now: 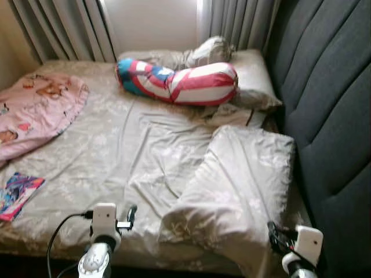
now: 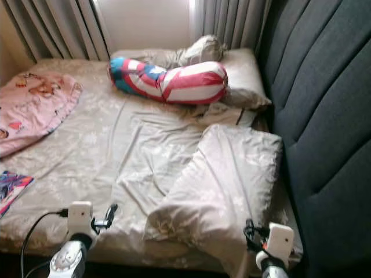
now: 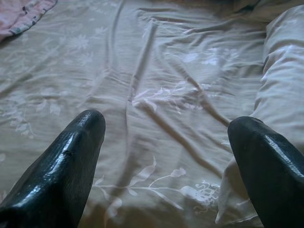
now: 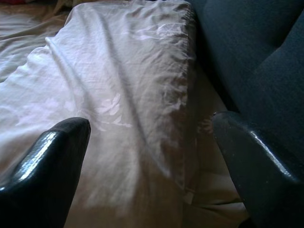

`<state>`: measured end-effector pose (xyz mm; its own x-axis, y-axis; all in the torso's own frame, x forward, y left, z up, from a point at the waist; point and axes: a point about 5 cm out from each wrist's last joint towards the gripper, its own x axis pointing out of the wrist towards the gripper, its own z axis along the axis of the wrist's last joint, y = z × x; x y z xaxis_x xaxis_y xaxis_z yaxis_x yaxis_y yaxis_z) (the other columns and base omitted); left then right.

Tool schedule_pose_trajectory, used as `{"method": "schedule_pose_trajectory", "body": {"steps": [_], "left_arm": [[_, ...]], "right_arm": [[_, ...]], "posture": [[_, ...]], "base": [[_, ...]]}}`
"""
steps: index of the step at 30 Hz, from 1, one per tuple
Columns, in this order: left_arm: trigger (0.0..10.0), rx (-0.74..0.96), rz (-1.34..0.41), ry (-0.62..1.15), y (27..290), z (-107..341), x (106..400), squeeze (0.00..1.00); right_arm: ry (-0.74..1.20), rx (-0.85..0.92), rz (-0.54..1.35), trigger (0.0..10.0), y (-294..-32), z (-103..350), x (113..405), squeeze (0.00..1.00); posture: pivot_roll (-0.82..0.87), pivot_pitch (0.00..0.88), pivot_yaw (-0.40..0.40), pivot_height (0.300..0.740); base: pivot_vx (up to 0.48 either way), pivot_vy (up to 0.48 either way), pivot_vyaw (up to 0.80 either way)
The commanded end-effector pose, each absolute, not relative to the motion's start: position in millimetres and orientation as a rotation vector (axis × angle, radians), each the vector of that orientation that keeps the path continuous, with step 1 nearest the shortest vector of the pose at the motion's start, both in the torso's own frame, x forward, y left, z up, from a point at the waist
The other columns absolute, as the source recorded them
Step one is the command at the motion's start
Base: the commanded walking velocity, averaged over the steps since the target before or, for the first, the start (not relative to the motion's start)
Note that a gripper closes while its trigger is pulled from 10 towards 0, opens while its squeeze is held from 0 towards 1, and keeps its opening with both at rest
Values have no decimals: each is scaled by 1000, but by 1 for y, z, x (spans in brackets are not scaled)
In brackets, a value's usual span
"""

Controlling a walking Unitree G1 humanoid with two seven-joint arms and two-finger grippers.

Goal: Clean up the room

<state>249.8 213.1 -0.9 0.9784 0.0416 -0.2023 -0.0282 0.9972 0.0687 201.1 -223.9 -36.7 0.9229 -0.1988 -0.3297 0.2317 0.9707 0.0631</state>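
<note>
Bed, unmade: we list one large pillow askew by the headboard, a striped bolster at the far end, a pink blanket and a book at our left. Left gripper hovers over the rumpled sheet, fingers spread, empty; right gripper is aimed at the pillow's near edge, fingers likewise apart, presumably to straighten it.
</note>
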Motion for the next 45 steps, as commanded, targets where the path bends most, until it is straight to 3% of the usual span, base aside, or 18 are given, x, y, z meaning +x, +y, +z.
{"method": "schedule_pose_trajectory", "body": {"steps": [1,7,24,45], "left_arm": [[10000,53,33,177,211,1,248,0],[10000,40,24,164,207,4,251,0],[10000,11,29,173,207,7,256,0],[10000,-3,26,193,210,6,255,0]], "right_arm": [[314,101,-236,10000,-226,-36,198,0],[305,104,-252,10000,-228,-34,200,0],[351,98,-254,10000,-227,-39,197,0],[423,136,-276,10000,-227,-44,203,0]], "posture": [[-49,0,-33,740],[-51,0,-24,740],[-48,0,-30,740],[-39,0,-23,740]], "base": [[0,0,0],[0,0,0],[337,0,0],[0,0,0]]}}
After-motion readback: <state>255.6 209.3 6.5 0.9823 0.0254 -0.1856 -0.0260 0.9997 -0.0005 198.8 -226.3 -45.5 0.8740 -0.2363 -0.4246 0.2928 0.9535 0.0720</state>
